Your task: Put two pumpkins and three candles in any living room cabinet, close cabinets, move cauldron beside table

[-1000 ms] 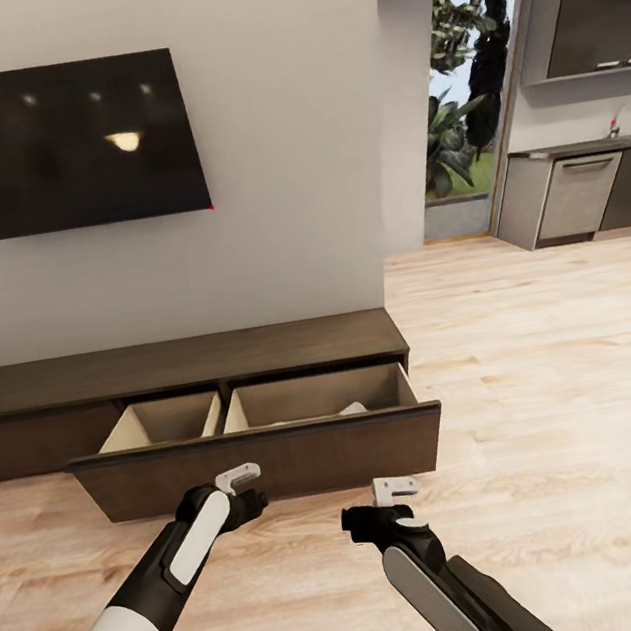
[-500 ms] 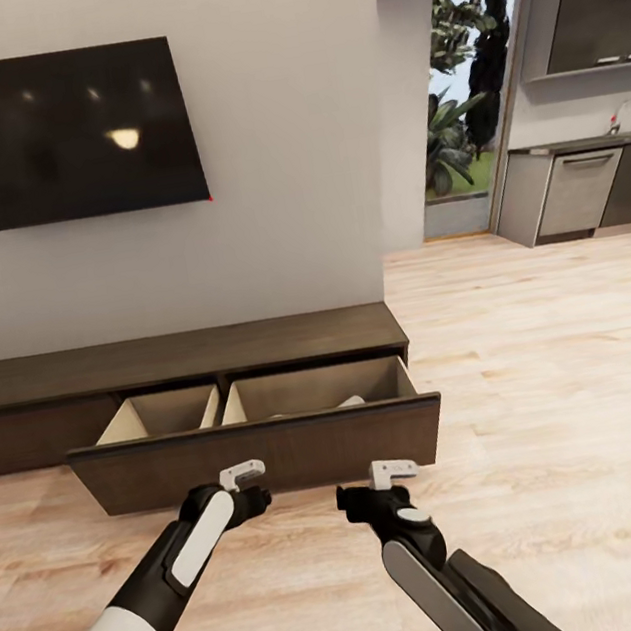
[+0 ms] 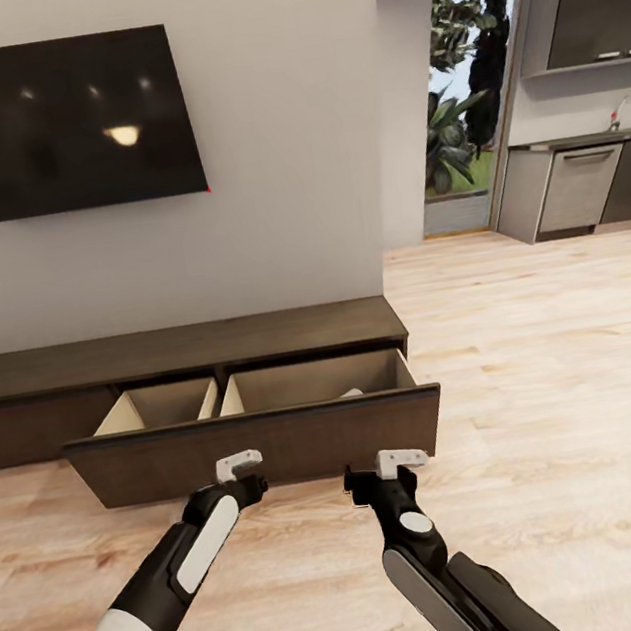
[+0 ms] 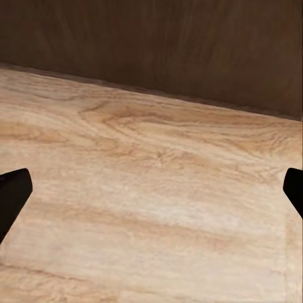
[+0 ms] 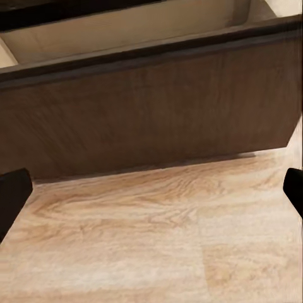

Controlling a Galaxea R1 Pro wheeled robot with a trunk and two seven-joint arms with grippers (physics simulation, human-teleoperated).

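The low dark-brown cabinet [image 3: 179, 348] runs along the wall, with one wide drawer pulled out. Its front panel [image 3: 254, 448] faces me, and two pale compartments show behind it. A small pale thing [image 3: 351, 392] peeks over the rim in the right compartment; I cannot tell what it is. My left gripper [image 3: 240, 473] hovers low over the floor just before the panel, open and empty, fingertips [image 4: 12, 192] wide apart. My right gripper [image 3: 394, 468] is open and empty too, near the panel's right part [image 5: 151, 107]. Pumpkins, candles and cauldron are out of view.
A black TV [image 3: 75, 124] hangs on the wall above the cabinet. Light wood floor [image 3: 546, 372] stretches to the right toward grey kitchen units [image 3: 580, 190] and a glass door [image 3: 461, 102] with plants outside.
The whole picture has slid upward a little, so the camera moved. The right gripper has come closer to the drawer front. The drawer stays pulled out as before.
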